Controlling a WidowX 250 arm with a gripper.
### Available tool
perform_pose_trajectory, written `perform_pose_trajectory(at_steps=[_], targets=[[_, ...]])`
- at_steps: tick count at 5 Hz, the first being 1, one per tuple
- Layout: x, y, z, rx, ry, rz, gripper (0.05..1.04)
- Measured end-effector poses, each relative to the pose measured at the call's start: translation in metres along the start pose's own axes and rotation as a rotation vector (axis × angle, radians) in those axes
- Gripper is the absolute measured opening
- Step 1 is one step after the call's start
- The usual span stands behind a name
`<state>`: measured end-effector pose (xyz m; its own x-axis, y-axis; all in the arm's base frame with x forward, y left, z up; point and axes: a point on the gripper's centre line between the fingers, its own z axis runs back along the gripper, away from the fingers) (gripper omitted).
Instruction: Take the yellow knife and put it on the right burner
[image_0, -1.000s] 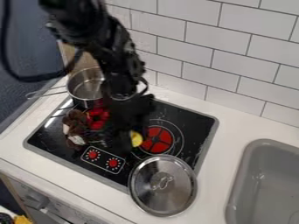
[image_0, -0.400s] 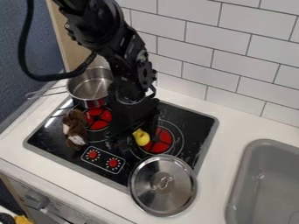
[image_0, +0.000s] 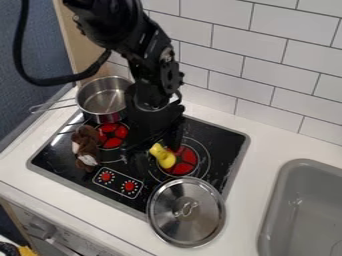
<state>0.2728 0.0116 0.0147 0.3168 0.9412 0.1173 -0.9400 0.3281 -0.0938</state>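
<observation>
See a black stovetop, partly hidden under the black arm, itself cut off by the top edge. Make out a grey sink, cut off at the right edge, a metal lid over the stovetop's front right corner, and a metal pot at its back left, partly behind the arm. Find the gripper over the stovetop's middle, black on black; cannot tell if wide, narrow or holding. Spot a brown-and-white bundle beside the left burner, blurred. See the yellow object, lumpy and hard to read as a knife, over the left part of the right burner
</observation>
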Motion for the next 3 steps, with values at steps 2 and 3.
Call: perform_pose_trajectory(at_steps=[2,3], targets=[[-0.003,-0.011,0.04,-0.09,-0.072,-0.016,1.001],[-0.006,-0.015,0.058,-0.144,-0.115,-0.047,1.001]])
